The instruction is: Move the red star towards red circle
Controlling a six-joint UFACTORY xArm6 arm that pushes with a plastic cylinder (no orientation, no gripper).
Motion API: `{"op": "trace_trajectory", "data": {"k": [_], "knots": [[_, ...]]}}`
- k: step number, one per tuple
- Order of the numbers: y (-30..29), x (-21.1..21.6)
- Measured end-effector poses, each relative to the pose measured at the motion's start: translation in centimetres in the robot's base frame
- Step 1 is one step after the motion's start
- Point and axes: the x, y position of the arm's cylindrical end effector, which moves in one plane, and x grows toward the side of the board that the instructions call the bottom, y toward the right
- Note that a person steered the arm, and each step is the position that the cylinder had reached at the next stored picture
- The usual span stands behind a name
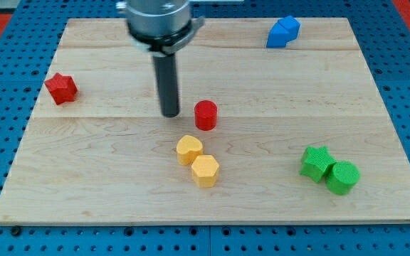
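Bright, even light from overhead; the wooden board (262, 206) shows no glare; the blocks throw only short, soft shadows; the rod's metal mount (159, 18) at the view's top is blurred; block edges slightly soft.

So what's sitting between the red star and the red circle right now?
Only my tip, just left of the red circle. From there to the red star the camera view shows bare board.

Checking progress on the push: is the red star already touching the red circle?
No, the red star sits near the view's left edge, far from the red circle, with my tip just left of the circle.
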Motion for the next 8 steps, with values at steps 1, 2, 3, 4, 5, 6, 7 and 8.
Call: {"op": "trace_trajectory", "data": {"k": [1, 2, 3, 4, 5, 6, 7, 8], "knots": [[8.3, 2.7], [9.9, -0.8], [8.1, -2.8], [10.9, -0.6], [-0.7, 0.9], [-12.7, 1.7], [-20.7, -3.0], [-18.5, -8.1]]}}
